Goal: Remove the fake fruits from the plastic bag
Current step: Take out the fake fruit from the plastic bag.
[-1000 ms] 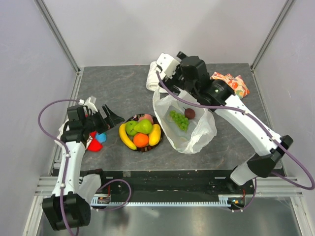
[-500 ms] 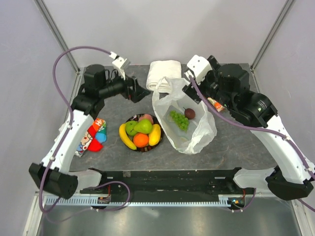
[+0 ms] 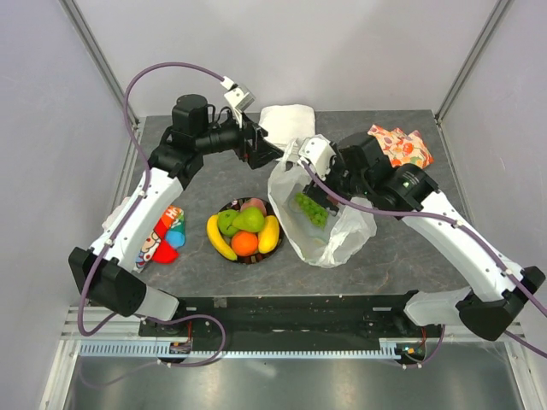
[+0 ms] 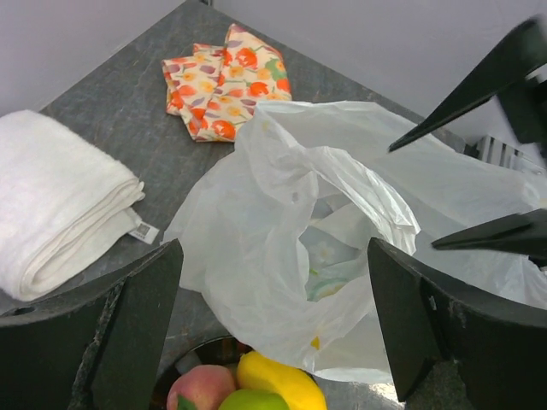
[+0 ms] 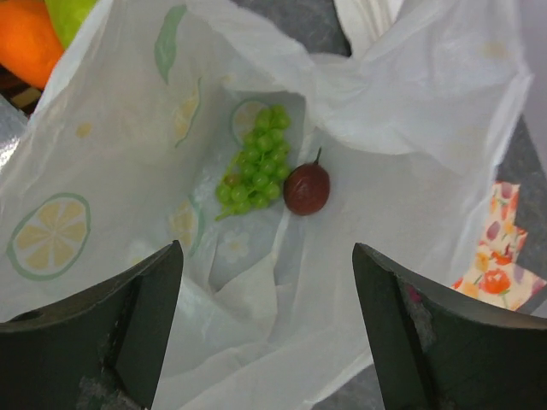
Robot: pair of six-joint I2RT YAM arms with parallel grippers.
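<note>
The white plastic bag (image 3: 335,235) lies open right of the plate (image 3: 249,260); it also shows in the left wrist view (image 4: 273,205) and the right wrist view (image 5: 402,111). Inside it lie green grapes (image 5: 255,166) and a dark red round fruit (image 5: 306,189); the top view shows the grapes and a bit of the red fruit. On the plate sit a banana, a mango, an orange (image 3: 244,243), a green apple (image 3: 226,222), a pear (image 3: 251,219) and a pink fruit (image 3: 254,204). My right gripper (image 5: 267,249) hangs open over the bag's mouth (image 3: 317,195). My left gripper (image 4: 273,248) is open and empty beside the bag's back left edge (image 3: 274,155).
A folded white cloth (image 3: 286,120) lies at the back, with the orange fruit-patterned fabric (image 3: 399,145) at the back right. A red and blue patterned item (image 3: 165,236) lies at the left. Grey walls and metal posts close in the table.
My left arm has swung from the left side up to the back and on toward the bag. My right gripper has come round from the back and lowered over the bag's mouth.
</note>
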